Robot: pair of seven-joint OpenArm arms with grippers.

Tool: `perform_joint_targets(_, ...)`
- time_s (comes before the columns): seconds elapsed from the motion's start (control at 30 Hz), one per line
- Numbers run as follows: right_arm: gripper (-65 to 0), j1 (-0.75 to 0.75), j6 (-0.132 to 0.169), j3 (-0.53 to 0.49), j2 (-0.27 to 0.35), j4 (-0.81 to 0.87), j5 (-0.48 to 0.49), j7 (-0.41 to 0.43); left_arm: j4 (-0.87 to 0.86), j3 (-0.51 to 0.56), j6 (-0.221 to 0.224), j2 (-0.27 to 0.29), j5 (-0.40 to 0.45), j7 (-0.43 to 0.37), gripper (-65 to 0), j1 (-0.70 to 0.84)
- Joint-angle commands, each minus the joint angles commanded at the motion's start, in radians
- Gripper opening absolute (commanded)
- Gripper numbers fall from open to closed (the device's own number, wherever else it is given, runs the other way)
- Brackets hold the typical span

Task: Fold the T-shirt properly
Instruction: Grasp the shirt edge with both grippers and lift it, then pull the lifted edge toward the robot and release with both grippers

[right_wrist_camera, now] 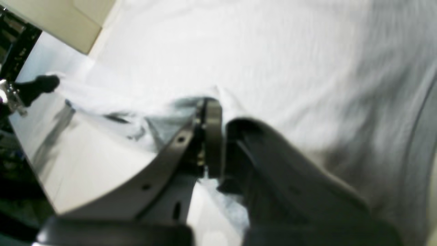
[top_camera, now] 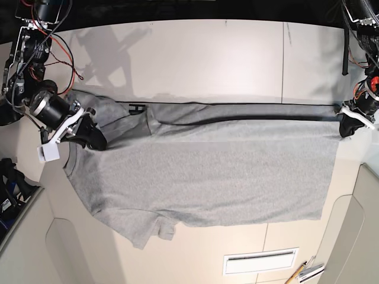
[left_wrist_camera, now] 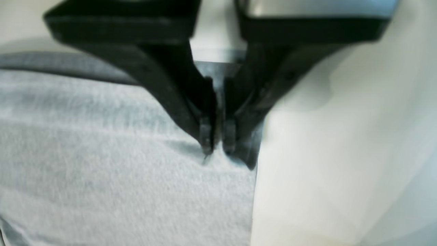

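The light grey T-shirt (top_camera: 207, 171) lies spread across the table, plain side up. Its far edge is folded over along a dark line, where a bit of black lettering (top_camera: 137, 107) shows. A sleeve (top_camera: 151, 229) lies at the near left. My right gripper (top_camera: 92, 139) is at the shirt's left end, shut on a bunched pinch of fabric (right_wrist_camera: 177, 112); it also shows in the right wrist view (right_wrist_camera: 218, 114). My left gripper (top_camera: 347, 126) is at the shirt's far right corner. In the left wrist view (left_wrist_camera: 217, 148) it is shut on the cloth's edge (left_wrist_camera: 102, 164).
A white slotted plate (top_camera: 259, 261) sits in the table near the front edge, with a pencil and small items (top_camera: 307, 271) beside it. A black strap (top_camera: 345, 53) hangs at the back right. Red and black cables (top_camera: 41, 23) run at the back left.
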Motion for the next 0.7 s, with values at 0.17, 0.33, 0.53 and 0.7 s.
perform_joint_targets(0.17, -65.0, 0.077, 0.000, -0.006, -0.003, -0.102, -0.002, 0.004, -0.085, 0.000, 0.000, 0.000, -0.001, -0.021, -65.0, -0.035)
perform_joint_targets(0.33, -65.0, 0.093, 0.000, -0.046, -0.002, -0.203, -0.010, 0.040, -0.124, 0.000, 0.000, 0.001, 0.000, -0.069, -65.0, -0.038)
perform_joint_targets(0.53, -39.1, 0.093, -0.004, -0.065, -0.002, -0.251, -0.084, 0.097, -0.131, 0.000, 0.000, 0.000, 0.001, -0.074, -58.4, -0.046)
perform_joint_targets(0.7, -36.1, 0.093, -0.004, -0.006, -0.003, -0.233, -0.069, 0.036, -0.131, 0.000, 0.000, -0.001, 0.000, -0.074, -36.4, -0.046)
